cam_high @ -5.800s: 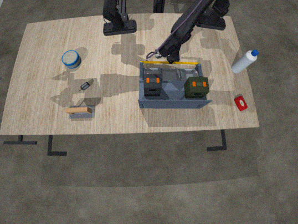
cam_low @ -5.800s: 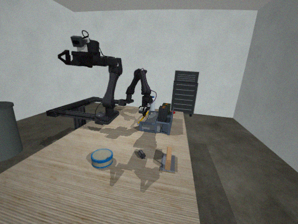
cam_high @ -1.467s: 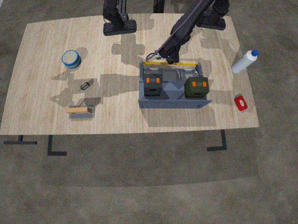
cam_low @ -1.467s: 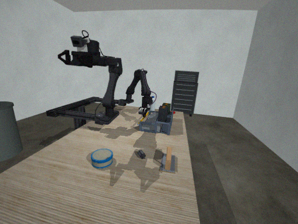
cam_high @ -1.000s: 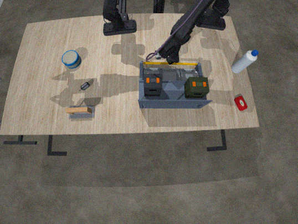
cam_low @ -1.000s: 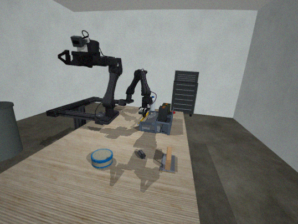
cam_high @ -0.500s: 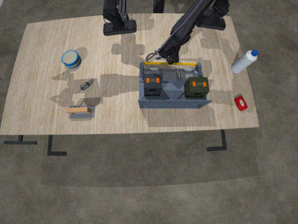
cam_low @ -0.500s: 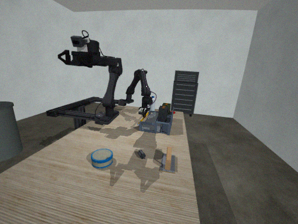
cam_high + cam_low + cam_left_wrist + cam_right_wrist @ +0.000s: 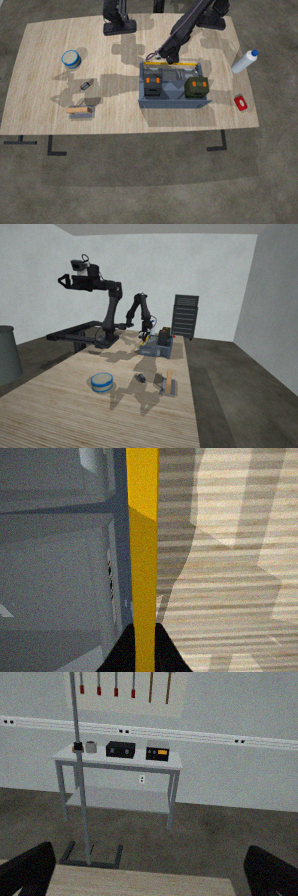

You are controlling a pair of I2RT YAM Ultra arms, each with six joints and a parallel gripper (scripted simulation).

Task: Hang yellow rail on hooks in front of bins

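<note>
The yellow rail [image 9: 155, 63] [image 9: 142, 344] [image 9: 144, 538] runs along the arm-side edge of the blue-grey shelf [image 9: 171, 104] [image 9: 147, 351]. In the top view its ends lie near the shelf's two side walls; the hooks and end plates are too small to make out, so whether it sits in them cannot be told. My left gripper [image 9: 170, 62] [image 9: 145, 632] is shut on the rail near its middle. A dark grey bin [image 9: 153, 88] [image 9: 162, 338] and a green bin [image 9: 196, 90] stand upright on the shelf. My right gripper [image 9: 62, 281] [image 9: 149, 853] is open and empty, high above the table.
A white bottle [image 9: 241, 64] and a red object [image 9: 240, 103] are beyond the green bin's side of the shelf. On the other side are a blue-rimmed round tin [image 9: 71, 59] [image 9: 102, 382], a small dark object [image 9: 85, 86] [image 9: 141, 378] and a wooden-handled tool [image 9: 78, 110] [image 9: 168, 382].
</note>
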